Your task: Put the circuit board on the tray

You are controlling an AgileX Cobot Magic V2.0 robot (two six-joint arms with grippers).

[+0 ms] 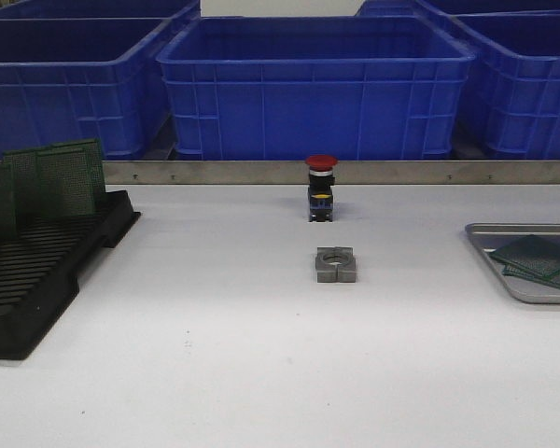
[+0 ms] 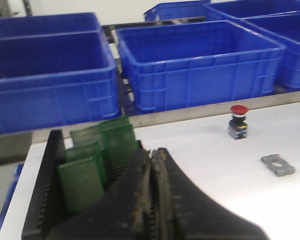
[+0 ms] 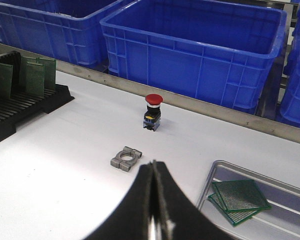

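Several green circuit boards [image 1: 61, 177] stand upright in the black slotted rack [image 1: 47, 271] at the table's left; the left wrist view shows the same boards [image 2: 97, 155] just beyond my left gripper [image 2: 151, 152], which is shut and empty. The silver tray [image 1: 504, 271] lies at the right edge with two green circuit boards [image 1: 539, 259] flat in it, overlapping. In the right wrist view the tray [image 3: 285, 210] and its boards [image 3: 238, 199] lie beside my right gripper [image 3: 153, 165], shut with nothing in it. Neither arm shows in the front view.
A red-capped push button [image 1: 321, 187] stands at mid-table, with a small grey metal clamp block [image 1: 336, 264] in front of it. Big blue plastic bins [image 1: 317, 84] line the back behind a metal rail [image 1: 355, 172].
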